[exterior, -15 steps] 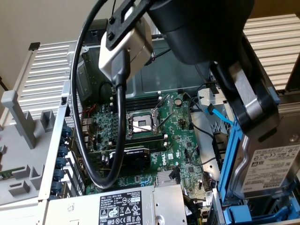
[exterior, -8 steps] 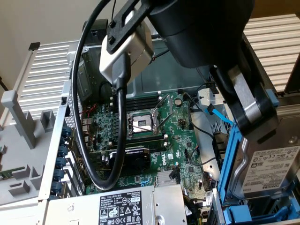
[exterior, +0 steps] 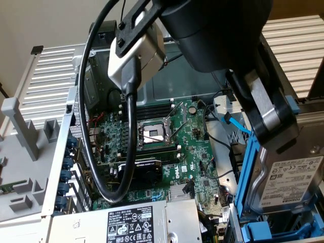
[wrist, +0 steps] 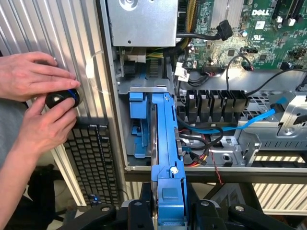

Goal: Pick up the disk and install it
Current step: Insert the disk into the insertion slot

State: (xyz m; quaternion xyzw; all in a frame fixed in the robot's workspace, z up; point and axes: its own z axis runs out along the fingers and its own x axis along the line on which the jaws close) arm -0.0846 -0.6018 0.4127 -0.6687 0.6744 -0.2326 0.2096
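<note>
While gripping the disk [exterior: 271,164] on edge, hangs at the drive bay [wrist: 144,86].
Has jaws drawn part-way in and pressed onto the disk's blue carrier [wrist: 165,143], gripper [wrist: 168,215] astride it, one finger [exterior: 267,115] lying across the grey metal above the white label [exterior: 296,187]. Holds the disk at the corner of the case [exterior: 71,131] on the exterior view's right, between blue rails [exterior: 242,172]; depth in the bay not clear. Just beside: a blue cable [wrist: 261,120] and black leads [wrist: 211,139]. Farther out: motherboard [exterior: 167,152] with bare socket [exterior: 152,133], thick black cable [exterior: 129,147] looping over it, power supply [exterior: 136,225] along the near edge. Outside the case: two hands [wrist: 29,72] pinching a small black round thing [wrist: 61,99] against a ribbed panel [wrist: 43,24], near a keyboard [wrist: 93,158].
</note>
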